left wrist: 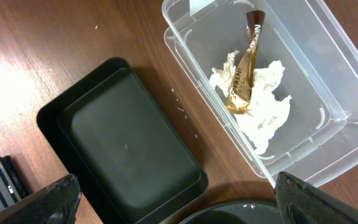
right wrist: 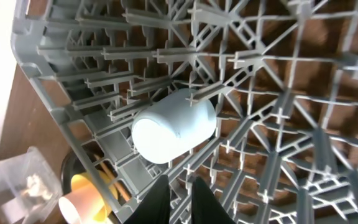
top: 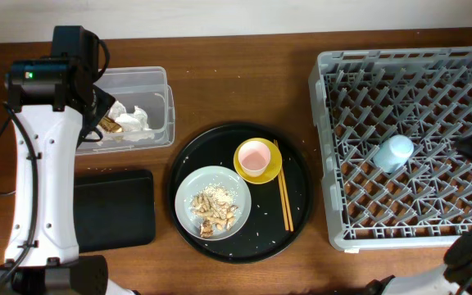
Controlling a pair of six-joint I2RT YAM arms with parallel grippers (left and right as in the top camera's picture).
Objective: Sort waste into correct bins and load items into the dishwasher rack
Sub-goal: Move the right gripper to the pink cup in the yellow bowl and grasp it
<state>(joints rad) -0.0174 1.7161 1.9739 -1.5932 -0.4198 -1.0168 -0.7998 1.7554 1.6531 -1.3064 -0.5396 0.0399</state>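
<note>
My left gripper hangs wide open and empty above the gap between the shallow black tray and the clear tub. The tub holds crumpled white tissue and a brown stick packet. In the grey dishwasher rack a light blue cup lies on its side. My right gripper moves above the rack, well to the right of the cup, fingers a narrow gap apart, holding nothing. A grey bowl carries food scraps. The pink cup sits in the yellow bowl, chopsticks beside it.
The bowls, cup and chopsticks rest on a large round black tray between the bins and the rack. The white left arm runs along the table's left side. The rack's pegs stand below the right fingers.
</note>
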